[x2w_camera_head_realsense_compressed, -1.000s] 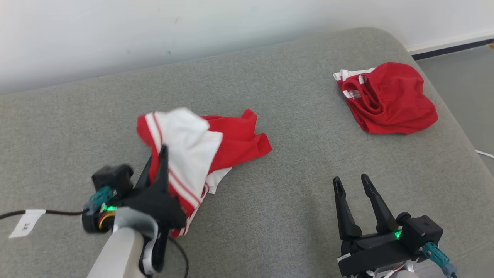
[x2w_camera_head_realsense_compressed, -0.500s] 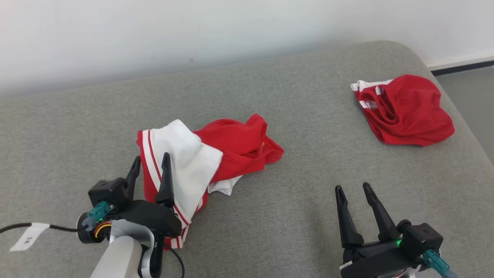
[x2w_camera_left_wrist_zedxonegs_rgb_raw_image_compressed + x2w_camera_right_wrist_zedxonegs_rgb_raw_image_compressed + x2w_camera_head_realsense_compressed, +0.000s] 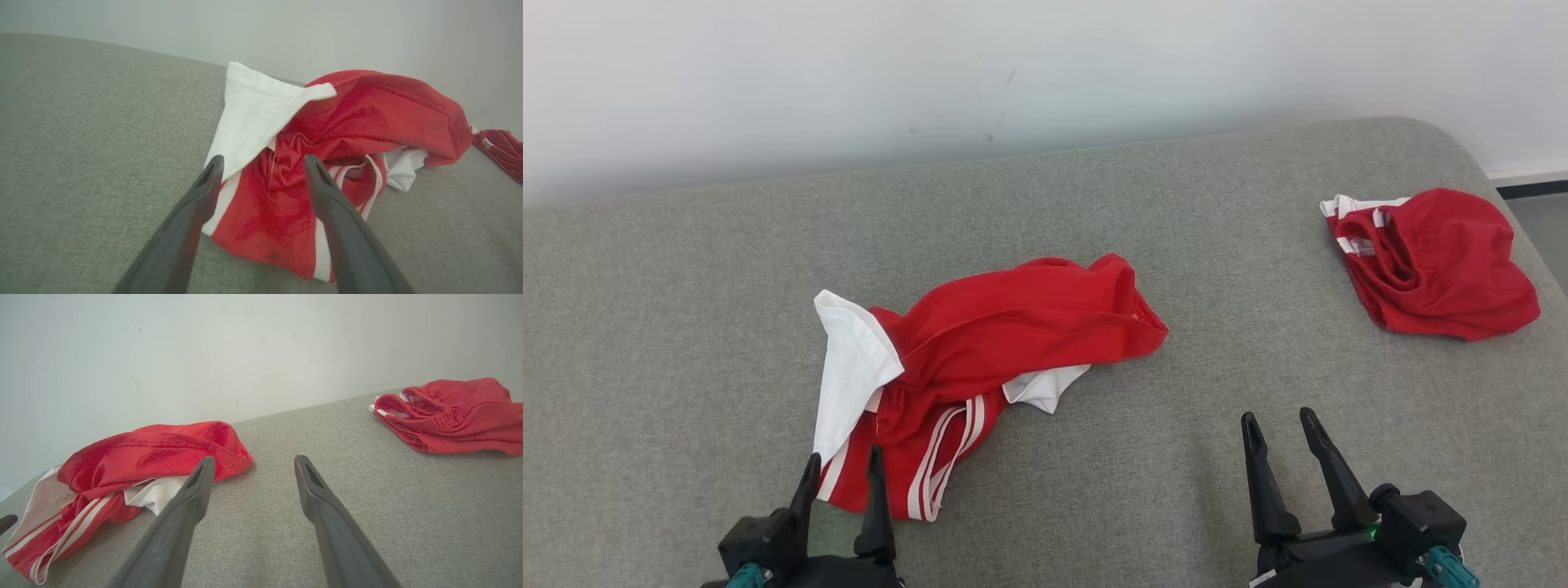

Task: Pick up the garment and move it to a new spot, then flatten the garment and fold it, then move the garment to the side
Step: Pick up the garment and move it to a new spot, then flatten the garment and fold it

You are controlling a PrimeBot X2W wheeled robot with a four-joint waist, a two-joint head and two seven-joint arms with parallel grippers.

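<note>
1. Head view: a crumpled red jersey with white sleeves (image 3: 1013, 327) lies mid-way along the grey fabric cushion (image 3: 686, 286); the left gripper (image 3: 843, 459) gapes empty beside its striped hem; the right gripper (image 3: 1278, 418), spread and empty, sits well apart.
2. Left wrist view: fingers (image 3: 327, 196) splayed wide before the jersey (image 3: 367, 114), gripping nothing.
3. Right wrist view: fingers (image 3: 314, 490) wide over bare cushion; the jersey (image 3: 151, 457) lies to their left.

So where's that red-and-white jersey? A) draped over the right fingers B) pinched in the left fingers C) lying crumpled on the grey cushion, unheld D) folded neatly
C: the jersey lies crumpled on the grey cushion, and the left fingers stand open at its near edge, gripping nothing.
</note>
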